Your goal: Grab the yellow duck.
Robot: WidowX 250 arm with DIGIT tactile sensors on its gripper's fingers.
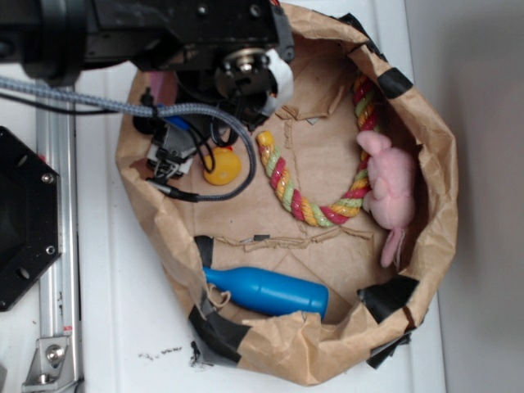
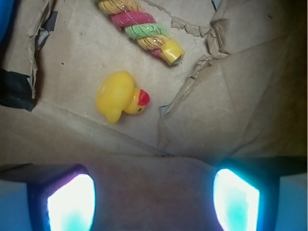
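Two glowing fingertips (image 2: 72,202) fill the bottom edge of the wrist view, one at each corner, standing wide apart with bare brown paper between them and nothing held; they belong to the single gripper (image 2: 153,199), which in the exterior view sits low inside the bag at its upper left (image 1: 168,151), under the black arm (image 1: 164,33) and a loop of grey braided cable (image 1: 205,123). One yellow duck (image 2: 120,96) lies on the paper floor just ahead of the open fingers, clear of both and touching neither, set somewhat toward the left finger's side of the gap in the wrist view, its red-orange beak pointing toward the right of that picture. From outside, the duck (image 1: 222,166) rests just beside the gripper, near the yellow-capped end of the rope. One multicoloured rope toy (image 1: 307,205), twisted in pink, yellow and green, curves from near the duck across the bag floor and up the far wall; its capped end (image 2: 159,41) lies near the duck, apart from it. One pink plush toy (image 1: 389,188) lies against the rope's far bend. One blue bottle (image 1: 270,291) lies on its side along the bag's near wall, well apart from the duck. All four things sit inside one crumpled brown paper bag (image 1: 327,344) patched with black tape, standing on a white table (image 1: 115,327).
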